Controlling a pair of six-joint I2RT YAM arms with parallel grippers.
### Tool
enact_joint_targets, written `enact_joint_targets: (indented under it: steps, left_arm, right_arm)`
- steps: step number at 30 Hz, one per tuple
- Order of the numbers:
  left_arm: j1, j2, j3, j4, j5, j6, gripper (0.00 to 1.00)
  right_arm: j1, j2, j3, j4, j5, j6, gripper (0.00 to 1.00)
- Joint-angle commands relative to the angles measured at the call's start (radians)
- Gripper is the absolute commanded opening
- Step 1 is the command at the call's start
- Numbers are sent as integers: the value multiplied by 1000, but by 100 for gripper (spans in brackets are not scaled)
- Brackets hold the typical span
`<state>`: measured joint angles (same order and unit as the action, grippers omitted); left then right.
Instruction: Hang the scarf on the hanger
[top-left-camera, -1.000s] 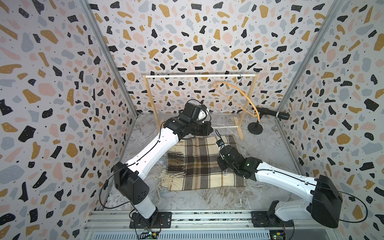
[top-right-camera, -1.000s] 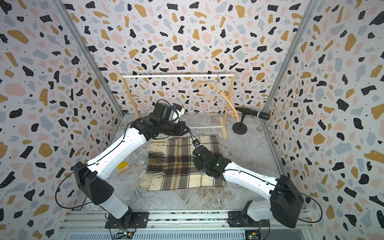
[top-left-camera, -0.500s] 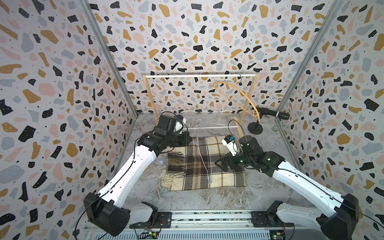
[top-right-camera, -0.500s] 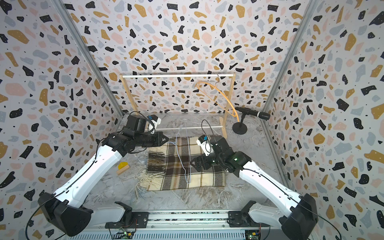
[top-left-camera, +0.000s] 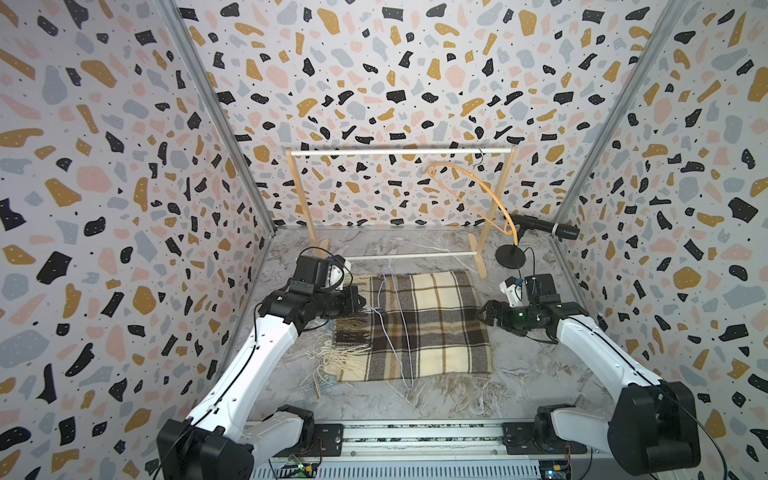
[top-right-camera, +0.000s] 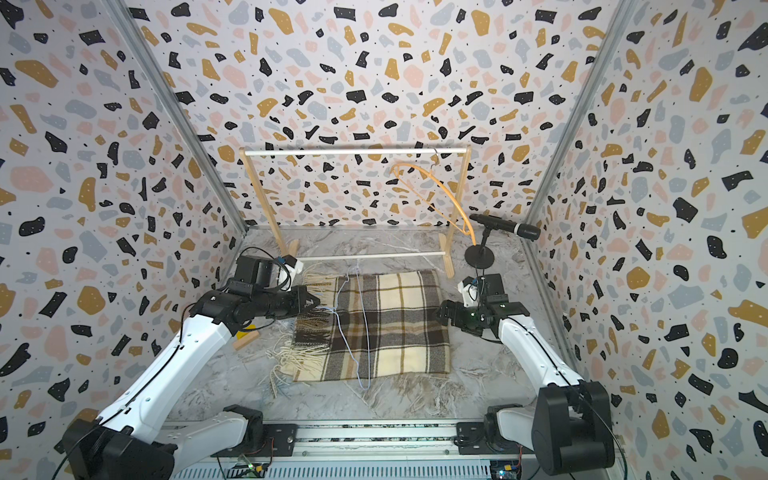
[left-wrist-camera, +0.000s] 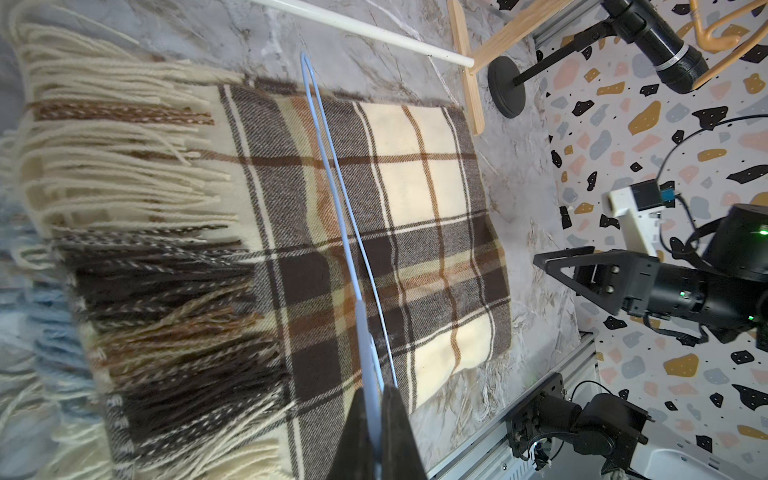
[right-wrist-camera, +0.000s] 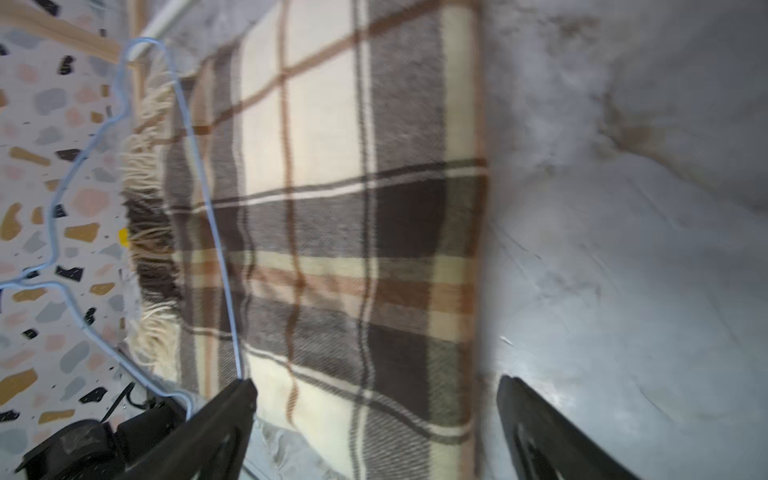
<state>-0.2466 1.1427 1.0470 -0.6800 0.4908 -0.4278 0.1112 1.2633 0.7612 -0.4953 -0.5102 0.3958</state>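
Observation:
The plaid brown-and-cream scarf (top-left-camera: 436, 324) (top-right-camera: 399, 324) lies folded flat on the marble floor, fringe at its left edge. A thin light-blue wire hanger (top-left-camera: 402, 328) (top-right-camera: 364, 328) stretches across the scarf's left half, running front to back. My left gripper (top-left-camera: 361, 305) (top-right-camera: 316, 303) is over the left fringe, shut on the hanger's hook end; the left wrist view shows the jaws (left-wrist-camera: 380, 390) clamped on the blue wire (left-wrist-camera: 333, 187). My right gripper (top-left-camera: 484, 316) (top-right-camera: 440, 311) (right-wrist-camera: 374, 384) stands open at the scarf's right edge (right-wrist-camera: 473, 249), holding nothing.
A wooden rack with a white rod (top-left-camera: 399, 151) (top-right-camera: 353, 151) stands at the back, an orange hanger (top-left-camera: 478, 183) (top-right-camera: 440, 178) hooked on it. A black microphone on a round stand (top-left-camera: 540, 226) (top-right-camera: 505, 226) is at the back right. A small wooden block (top-right-camera: 245, 338) lies under the left arm.
The left gripper has drawn back from the rack to the scarf's left fringe, bringing the blue hanger over the scarf. The right gripper has opened and moved out to the scarf's right edge.

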Motion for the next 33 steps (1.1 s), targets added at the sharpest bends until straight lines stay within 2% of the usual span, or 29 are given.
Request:
enact_joint_targets:
  steps: [1,4,8,15,22,30,33]
  left_arm:
    - [12,21,0,50,57,47,0]
    - [16,37,2,45,52,60,0]
    - [19,46,-1,45,50,69,0]
    - [21,58,-1,44,46,72,0]
    - [22,63,2,43,43,69,0]
    - [22,59,4,42,43,66,0]
    - [21,62,2,45,41,63,0]
  right_arm:
    - [-32,40,-24,21,18,-24,94]
    - [-47,107,-66,99,-95,0,83]
    - [-47,158,-97,166,-168,13,69]
    - [-48,113,-92,199,-254,55,53]
    - [-46,78,-85,252,-358,134,50]
    - [-42,186,-109,236,-267,166,50]
    - [-40,219,-111,257,-302,183,48]
